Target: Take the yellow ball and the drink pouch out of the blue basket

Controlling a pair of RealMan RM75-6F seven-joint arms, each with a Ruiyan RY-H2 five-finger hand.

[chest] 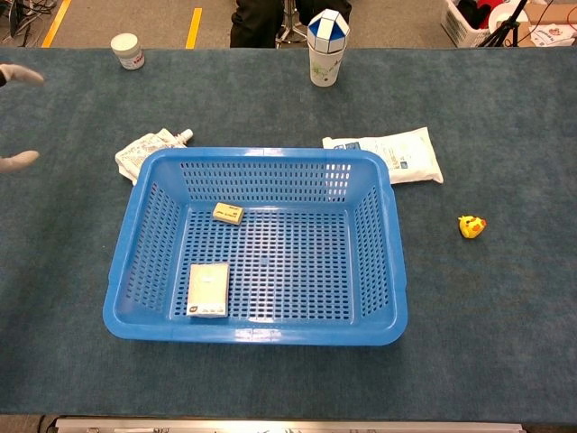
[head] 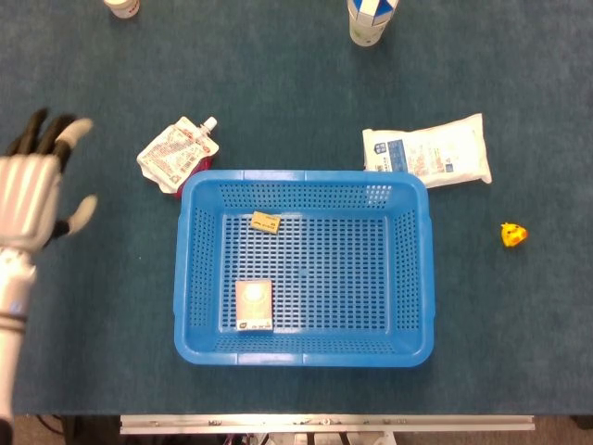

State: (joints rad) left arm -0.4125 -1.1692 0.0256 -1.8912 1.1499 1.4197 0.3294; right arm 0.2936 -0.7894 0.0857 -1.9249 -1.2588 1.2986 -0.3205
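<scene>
Dark blue felt covers the table (head: 278, 93), where the crinkled white-and-pink drink pouch (head: 172, 154) lies flat just outside the far-left corner of the perforated blue plastic basket (head: 303, 348), and the small yellow ball (head: 513, 235) sits well off to its right. Inside the basket lie a small white carton (head: 253, 305) and a little yellow block (head: 266, 222). At the left edge, the silver left hand (head: 30, 195) hovers with fingers spread wide, holding nothing, well apart from the pouch.

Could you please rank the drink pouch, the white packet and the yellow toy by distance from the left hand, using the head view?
From the left hand:
1. Drink pouch, just off the blue basket's far-left corner.
2. White packet, beyond the far-right corner.
3. Yellow toy, on the right of the table.
</scene>
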